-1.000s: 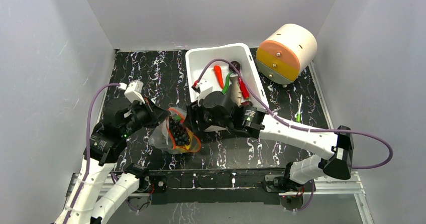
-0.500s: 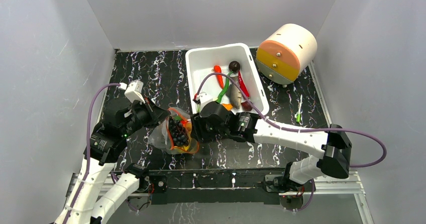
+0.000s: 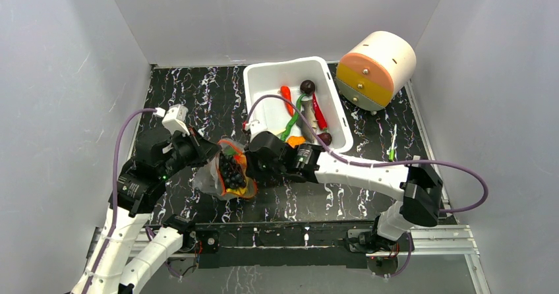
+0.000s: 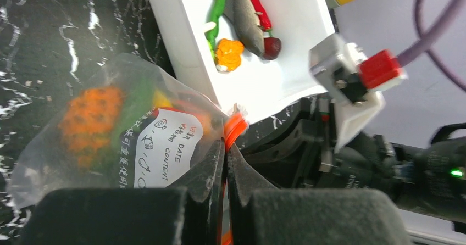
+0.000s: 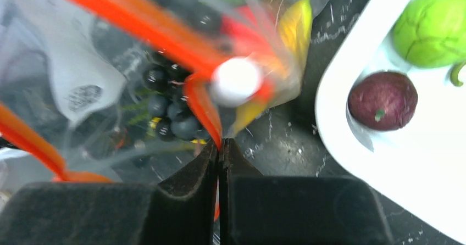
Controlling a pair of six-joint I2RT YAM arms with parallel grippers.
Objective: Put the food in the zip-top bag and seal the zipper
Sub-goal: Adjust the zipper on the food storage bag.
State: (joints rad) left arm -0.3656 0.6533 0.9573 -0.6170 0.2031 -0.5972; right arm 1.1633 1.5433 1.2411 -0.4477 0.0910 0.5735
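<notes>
The clear zip-top bag (image 3: pixel 227 175) lies on the dark mat between my arms and holds dark grapes (image 3: pixel 232 170), a yellow piece (image 5: pixel 294 22) and an orange pineapple (image 4: pixel 90 118). My left gripper (image 4: pixel 225 146) is shut on the red-orange zipper (image 4: pixel 235 127) at one end of the mouth. My right gripper (image 5: pixel 218 146) is shut on the zipper strip (image 5: pixel 203 105) at the other side. The mouth still gapes between them. More food lies in the white bin (image 3: pixel 260 86): red chilies (image 3: pixel 318 113), a fish (image 4: pixel 247 25), a lime (image 5: pixel 434 25) and a dark red fruit (image 5: pixel 382 99).
A round cream and orange drum with yellow drawers (image 3: pixel 376 70) stands at the back right. A small green piece (image 3: pixel 392 152) lies on the mat to the right. Grey walls close in the table on three sides.
My right gripper has moved down at the bag and is now pinched on the zipper. The left arm has held still.
</notes>
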